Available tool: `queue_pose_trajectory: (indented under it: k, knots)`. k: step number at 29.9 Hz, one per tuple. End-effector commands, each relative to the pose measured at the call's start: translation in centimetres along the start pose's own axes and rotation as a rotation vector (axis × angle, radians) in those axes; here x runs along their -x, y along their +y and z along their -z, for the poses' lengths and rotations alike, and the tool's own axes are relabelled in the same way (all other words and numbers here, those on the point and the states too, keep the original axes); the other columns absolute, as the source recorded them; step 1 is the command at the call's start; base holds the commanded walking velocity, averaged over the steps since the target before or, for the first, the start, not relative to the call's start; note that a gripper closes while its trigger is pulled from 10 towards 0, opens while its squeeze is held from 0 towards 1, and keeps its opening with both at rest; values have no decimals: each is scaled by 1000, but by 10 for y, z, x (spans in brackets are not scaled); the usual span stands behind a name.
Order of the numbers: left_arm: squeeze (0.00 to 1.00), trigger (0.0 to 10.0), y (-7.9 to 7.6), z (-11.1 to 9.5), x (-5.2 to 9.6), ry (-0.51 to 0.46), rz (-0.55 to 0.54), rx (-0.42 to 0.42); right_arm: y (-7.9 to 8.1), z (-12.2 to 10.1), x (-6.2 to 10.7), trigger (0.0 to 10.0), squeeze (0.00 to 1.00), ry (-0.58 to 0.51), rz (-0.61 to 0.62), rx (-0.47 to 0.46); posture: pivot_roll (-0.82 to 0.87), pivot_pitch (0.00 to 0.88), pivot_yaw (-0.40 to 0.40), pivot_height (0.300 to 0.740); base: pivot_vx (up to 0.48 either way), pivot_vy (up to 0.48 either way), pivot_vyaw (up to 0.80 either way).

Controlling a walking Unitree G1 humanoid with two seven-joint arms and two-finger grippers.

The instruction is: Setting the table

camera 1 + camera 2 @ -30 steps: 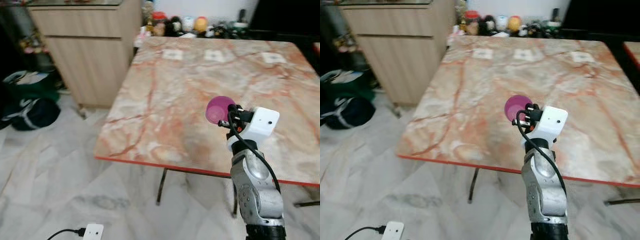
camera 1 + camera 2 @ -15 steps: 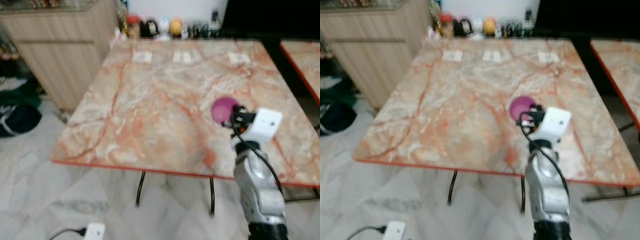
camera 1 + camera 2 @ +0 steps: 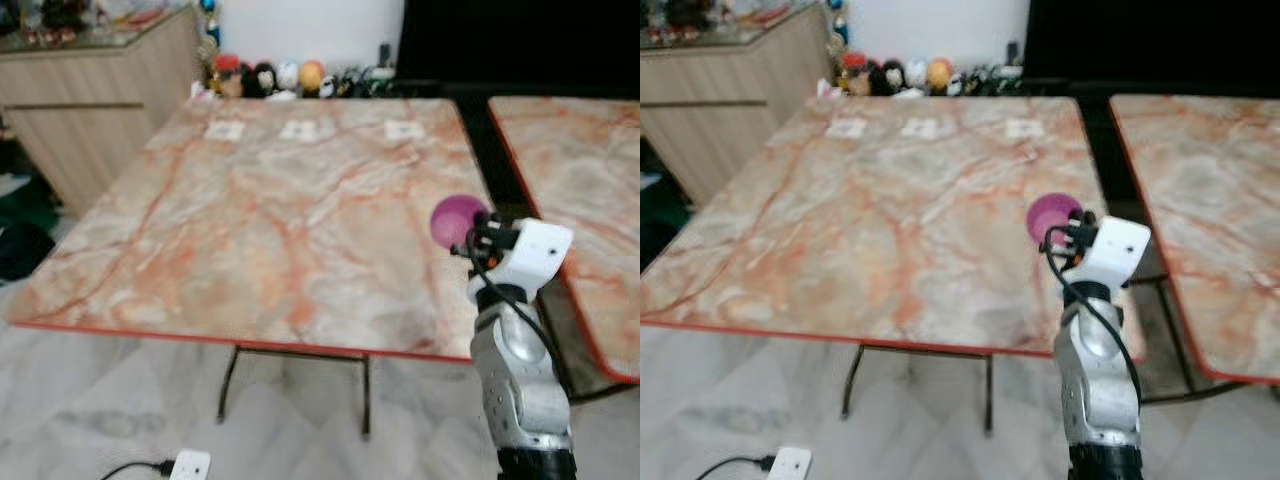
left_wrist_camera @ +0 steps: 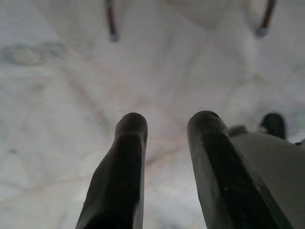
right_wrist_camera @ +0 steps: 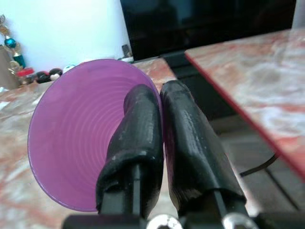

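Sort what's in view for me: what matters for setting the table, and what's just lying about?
Job:
- round purple plastic plate, clamped in right gripper
- pink-veined marble table

Lying about:
- white power adapter on floor
- figurines along far wall
- wooden cabinet
- second marble table

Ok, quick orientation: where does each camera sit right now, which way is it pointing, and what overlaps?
Left and right eye views: head, looking forward and down over the marble table; raised right arm and right pincer holding the purple bowl.
Left wrist view: left wrist, facing down at the floor; left pincer, fingers apart.
Right wrist view: right wrist, looking along its fingers pinching the bowl's rim, towards the second table.
Shared: eye and right wrist views show the bowl and both tables.
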State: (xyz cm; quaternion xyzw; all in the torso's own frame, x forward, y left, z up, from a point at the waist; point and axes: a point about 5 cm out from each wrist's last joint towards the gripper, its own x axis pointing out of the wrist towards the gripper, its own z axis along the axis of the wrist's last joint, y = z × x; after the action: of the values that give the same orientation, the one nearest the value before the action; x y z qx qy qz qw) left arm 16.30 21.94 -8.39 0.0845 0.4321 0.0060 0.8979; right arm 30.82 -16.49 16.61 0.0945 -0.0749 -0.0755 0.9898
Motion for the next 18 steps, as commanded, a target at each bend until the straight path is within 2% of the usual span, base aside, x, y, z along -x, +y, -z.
queue_pose_trajectory:
  k: [1,12,18]
  knots:
    - [0,10000,1,7,2,30,5,-21,7,-5,-2,10000,0,-22,-18,-13,-82,0,24,740,0,-465,0]
    - [0,10000,1,5,1,28,4,-18,3,-9,-5,10000,0,-35,-2,-5,-82,21,18,740,0,-466,0]
    - [0,10000,1,5,1,29,2,-12,-5,-10,-5,10000,0,-35,27,7,-92,35,17,740,0,-465,0]
